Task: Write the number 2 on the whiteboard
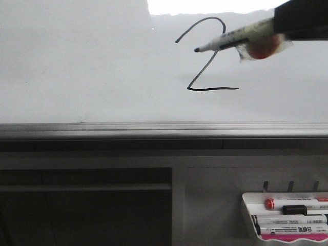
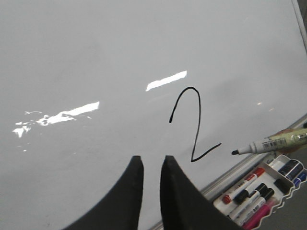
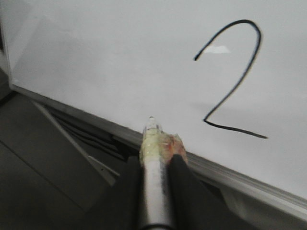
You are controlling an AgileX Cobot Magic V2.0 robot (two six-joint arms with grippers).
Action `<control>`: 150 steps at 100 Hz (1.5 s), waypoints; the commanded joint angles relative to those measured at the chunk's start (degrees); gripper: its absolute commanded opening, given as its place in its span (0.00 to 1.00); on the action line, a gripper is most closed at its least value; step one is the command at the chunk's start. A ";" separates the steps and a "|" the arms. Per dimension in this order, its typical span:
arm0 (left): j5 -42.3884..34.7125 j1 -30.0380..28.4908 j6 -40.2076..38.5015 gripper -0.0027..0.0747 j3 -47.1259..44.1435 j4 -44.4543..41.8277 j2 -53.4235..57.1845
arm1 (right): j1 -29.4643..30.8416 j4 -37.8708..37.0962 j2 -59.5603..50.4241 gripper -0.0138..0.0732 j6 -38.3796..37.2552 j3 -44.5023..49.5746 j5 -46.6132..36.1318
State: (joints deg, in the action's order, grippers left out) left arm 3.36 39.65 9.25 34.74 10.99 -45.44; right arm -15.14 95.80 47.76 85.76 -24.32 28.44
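A thin black number 2 [image 1: 207,56] is drawn on the whiteboard [image 1: 77,61], right of centre. It also shows in the left wrist view [image 2: 192,124] and the right wrist view [image 3: 235,81]. My right gripper [image 1: 279,31] is shut on a black-tipped marker [image 1: 230,38] wrapped in tape. The tip hangs in front of the digit's middle, off the board. In the right wrist view the marker [image 3: 156,177] sits between the fingers [image 3: 184,187]. My left gripper [image 2: 149,163] is empty, its jaws a narrow gap apart, facing the whiteboard [image 2: 96,57] left of the digit.
A grey metal rail [image 1: 154,130] runs along the board's lower edge. A white marker tray [image 1: 248,197] at lower right holds several markers, one with a red cap [image 1: 269,203]. It also shows in the left wrist view [image 2: 283,158]. A dark recess [image 1: 87,215] lies at lower left.
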 commanded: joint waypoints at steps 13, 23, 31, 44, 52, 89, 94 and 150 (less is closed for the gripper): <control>-4.98 6.82 -0.42 0.23 1.53 -0.68 0.48 | 0.20 -8.27 2.81 0.08 -8.02 -7.19 10.24; -6.01 10.26 -0.42 0.40 1.53 -0.81 -0.36 | 0.20 -14.76 5.15 0.08 -12.59 -11.21 14.11; -7.03 12.80 -0.42 0.51 1.53 -1.06 -2.07 | 0.20 -19.07 7.29 0.08 -15.72 -14.68 18.11; -7.91 16.92 -0.02 0.53 1.87 -3.98 -6.45 | 0.20 -23.90 9.54 0.08 -18.00 -18.84 23.45; -7.91 18.72 -0.02 0.53 2.48 -6.51 -9.91 | 0.20 -27.05 10.31 0.08 -18.76 -21.07 26.21; -7.93 19.82 -0.02 0.53 6.00 -7.50 -19.97 | 0.20 -29.53 10.58 0.08 -20.46 -23.05 29.57; -7.82 19.82 -0.02 0.53 6.00 -8.10 -20.41 | 0.20 -29.53 10.58 0.08 -20.46 -23.05 29.57; -8.99 19.82 -0.02 0.01 6.00 -8.10 -20.50 | 0.20 -29.53 10.58 0.20 -20.46 -23.05 30.24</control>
State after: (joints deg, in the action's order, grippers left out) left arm -0.35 59.57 11.24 38.64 0.74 -67.10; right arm -15.14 63.46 58.63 64.96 -45.67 56.69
